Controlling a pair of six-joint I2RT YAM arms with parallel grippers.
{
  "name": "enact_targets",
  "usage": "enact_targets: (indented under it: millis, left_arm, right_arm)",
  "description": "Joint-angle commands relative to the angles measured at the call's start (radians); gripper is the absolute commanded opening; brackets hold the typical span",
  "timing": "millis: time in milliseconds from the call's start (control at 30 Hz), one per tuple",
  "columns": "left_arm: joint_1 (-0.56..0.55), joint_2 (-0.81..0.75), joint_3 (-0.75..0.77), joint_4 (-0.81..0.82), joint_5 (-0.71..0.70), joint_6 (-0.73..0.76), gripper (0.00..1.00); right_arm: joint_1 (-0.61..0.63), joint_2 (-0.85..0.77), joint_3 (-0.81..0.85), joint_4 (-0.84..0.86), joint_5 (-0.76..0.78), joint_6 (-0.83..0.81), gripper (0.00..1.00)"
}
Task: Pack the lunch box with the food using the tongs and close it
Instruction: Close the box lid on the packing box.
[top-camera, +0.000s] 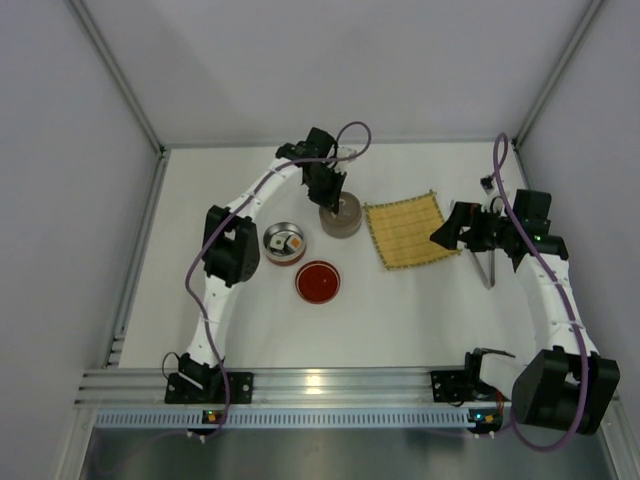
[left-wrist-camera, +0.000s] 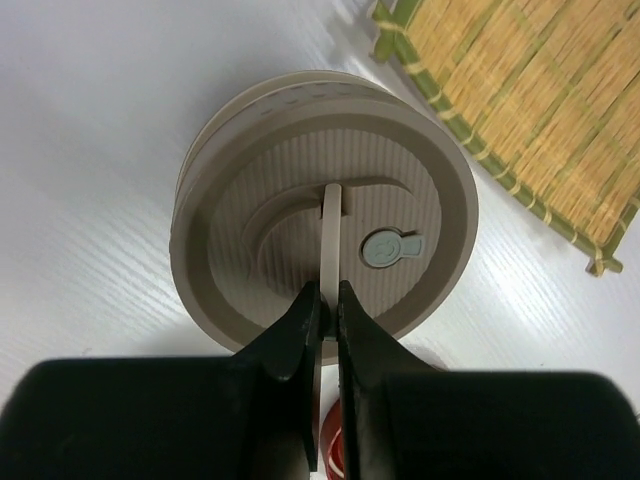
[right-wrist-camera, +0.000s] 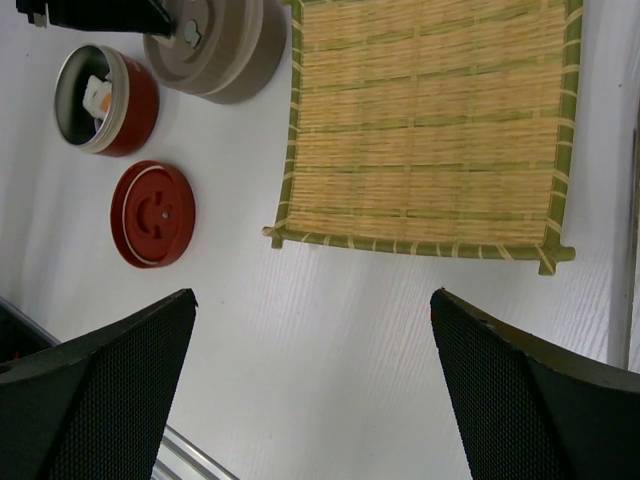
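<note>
Lying ahead and right of your left gripper (left-wrist-camera: 327, 296), the bamboo mat (left-wrist-camera: 530, 110) sits beside the taupe lid (left-wrist-camera: 240, 230); the gripper is clamped on the lid's upright handle (left-wrist-camera: 331, 235).

The red round lunch box (right-wrist-camera: 140, 105) stands open left of the table's middle, with white, orange-centred sushi (right-wrist-camera: 97, 95) inside. Its red lid (right-wrist-camera: 153, 213) lies flat just beside it. The taupe box (left-wrist-camera: 260, 200) is lidded, and the left gripper (left-wrist-camera: 327, 300) pinches its handle (left-wrist-camera: 332, 230). The silvery tongs (top-camera: 486, 270) lie toward the right edge.

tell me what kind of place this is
Probably a robotics lab test cell: a white table boxed in by plain panels, two arms bolted to a rail, and staged props like the bamboo mat.
</note>
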Motion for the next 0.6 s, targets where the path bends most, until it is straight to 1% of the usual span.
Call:
enact_targets:
  millis: [0, 267, 433, 467, 567]
  left_arm:
    - [-0.006, -0.044, -0.16, -0.096, -0.122, 0.067, 0.0]
    - [-0.007, -0.188, -0.297, -0.15, -0.197, 0.106, 0.0]
    - [-0.007, -0.228, -0.27, -0.145, -0.201, 0.092, 0.0]
    - [-0.009, -0.227, -0.235, -0.153, -0.199, 0.084, 0.0]
    - [-0.007, -0.233, -0.194, -0.147, -0.165, 0.063, 0.0]
  right_arm:
    - [-0.023, -0.006, 0.011, 0.043, -0.027, -0.005, 0.99]
    - [-0.023, -0.006, 0.013, 0.048, -0.039, 0.001, 0.99]
    - [-0.023, 0.003, 0.002, 0.068, -0.055, 0.024, 0.99]
    - [-0.021, 0.003, 0.002, 0.069, -0.056, 0.027, 0.99]
    - [-0.023, -0.008, -0.001, 0.069, -0.058, 0.03, 0.99]
